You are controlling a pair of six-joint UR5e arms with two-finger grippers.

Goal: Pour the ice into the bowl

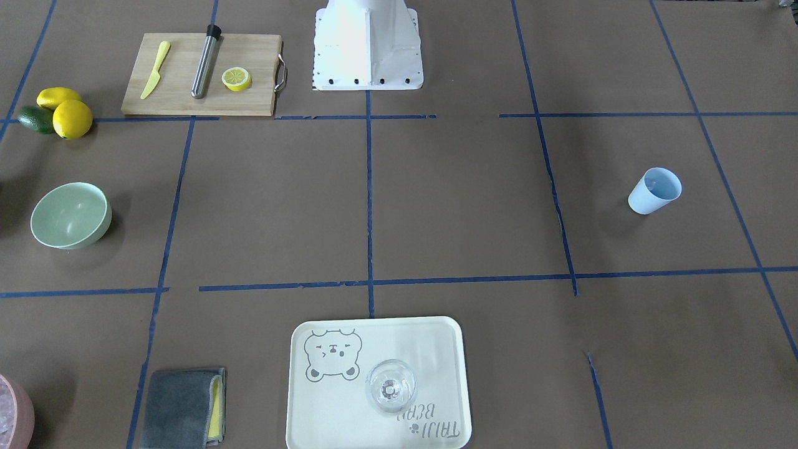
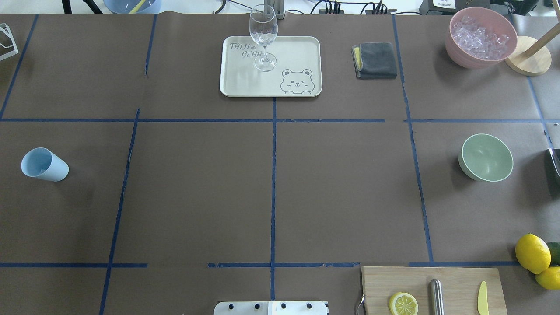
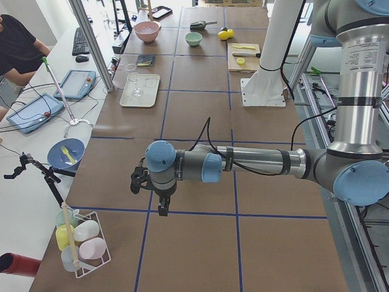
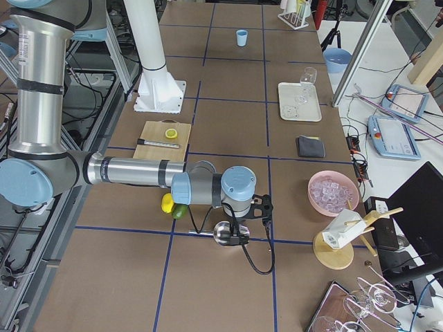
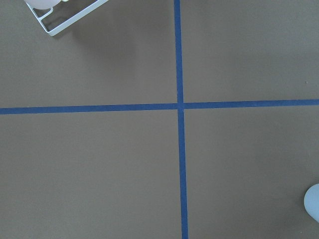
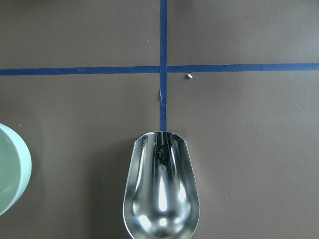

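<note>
Far L: your left pincer point(image 3: 162, 205) hangs over the table point(image 2: 197, 192), fingers pointing down. Only the side cam catches it, so can't tell if it's released or clenched. Its wrist cam looks straight down on blue tape lines, w/ a corner of a white wire rack point(image 5: 62, 22) at top L.

The light blue cup point(image 2: 44, 164) stands alone in the L mid square; can't tell what's in it.

Centre, far edge: a cream bear tray point(image 2: 306, 48) w/ a clear stemmed glass point(image 2: 263, 37) upright on it. Near its R side lies a folded grey cloth point(image 2: 376, 60). In the far R corner, a pink container point(image 2: 459, 52) holds clear ice cubes point(image 2: 479, 37).

The bowl point(image 2: 485, 157) sits upright in the R mid square, well apart from the pink container, its inside smooth green.

Near edge R: a wooden board point(image 2: 455, 280) carries a lemon slice point(image 2: 403, 303), a steel rod point(image 2: 436, 297) and a yellow knife point(image 2: 482, 298). Two lemons point(image 2: 532, 253) lie near it.

The right pincer point(image 4: 237, 235) is at the R end w/ a steel scoop point(image 6: 161, 194) on the table below it. No close cam shows the fingers, so can't tell if they're open or closed. On its wrist cam the scoop's hollow is bare shiny metal, w/ the bowl's rim at the L edge, apart from the scoop.
</note>
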